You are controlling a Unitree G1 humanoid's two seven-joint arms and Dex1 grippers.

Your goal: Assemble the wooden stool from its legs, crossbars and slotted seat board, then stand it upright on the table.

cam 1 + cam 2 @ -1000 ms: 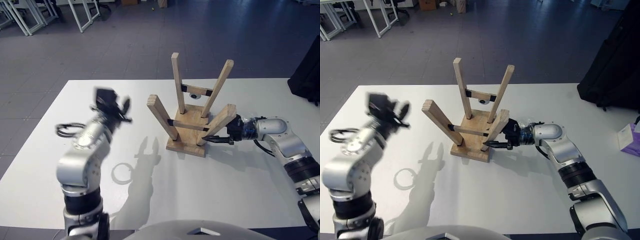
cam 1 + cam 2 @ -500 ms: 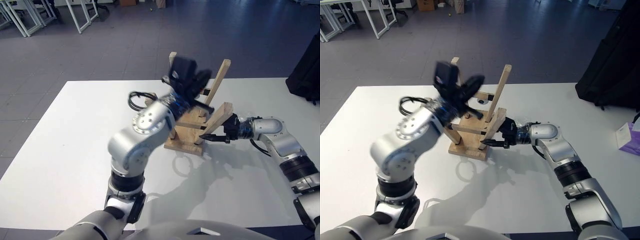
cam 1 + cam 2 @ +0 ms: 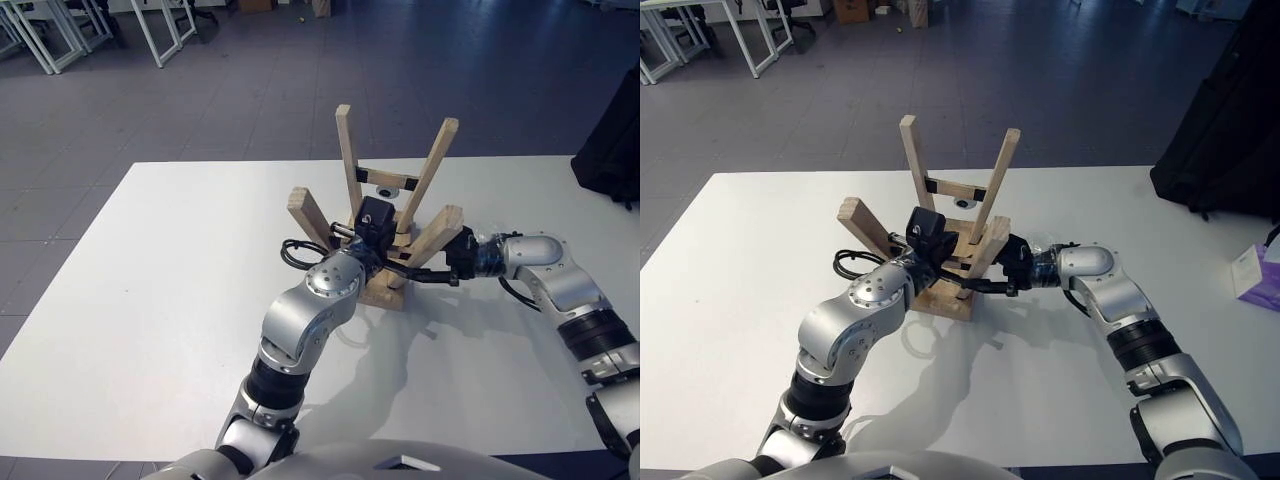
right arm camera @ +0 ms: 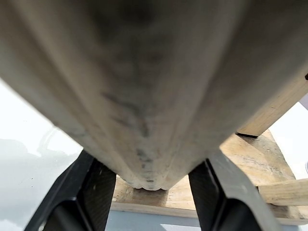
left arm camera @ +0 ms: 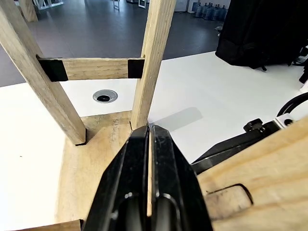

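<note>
White table: the inverted stool's legs point up; right gripper clamps the near-right leg low down, while left gripper, fingers pinched together and empty, sits between the legs.

- A white table fills the near ground from 9 to 3 o'clock, its top bright under even light.
- A round cable grommet is set into the tabletop toward 12 o'clock.
- A grey floor with a soft sheen stretches beyond the far edge of the table.
- White metal desk frames stand on the floor at 10 to 11 o'clock.
- A brown cardboard box sits on the floor at 12 o'clock.
- A black bag bulks at 2 o'clock, on the table at its far edge.
- A purple and white packet lies on the table at 3 o'clock.
</note>
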